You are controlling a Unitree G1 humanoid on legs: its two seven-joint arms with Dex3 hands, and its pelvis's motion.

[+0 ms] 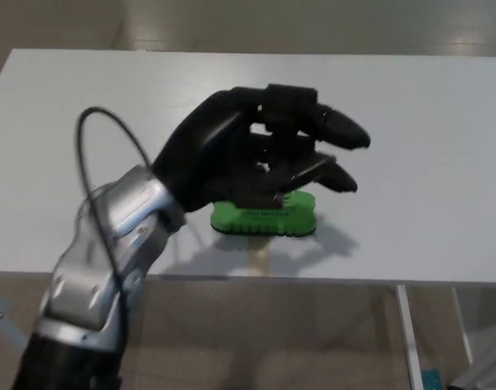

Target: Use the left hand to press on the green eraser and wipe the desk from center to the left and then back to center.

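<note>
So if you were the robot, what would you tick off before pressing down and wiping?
1. Left robot hand is over the green eraser: ok, it covers the eraser's far edge.
2. Hand is pressing on the eraser: cannot tell, contact is hidden under the palm.
3. Eraser lies flat on the white desk: ok.
4. Desk surface to the robot's left of the eraser is free for the wipe: ok where visible; the forearm hides part of it.
5. Eraser has room from the near desk edge: ok, but close.
6. Right robot hand is out of the way: ok, not in view.
</note>
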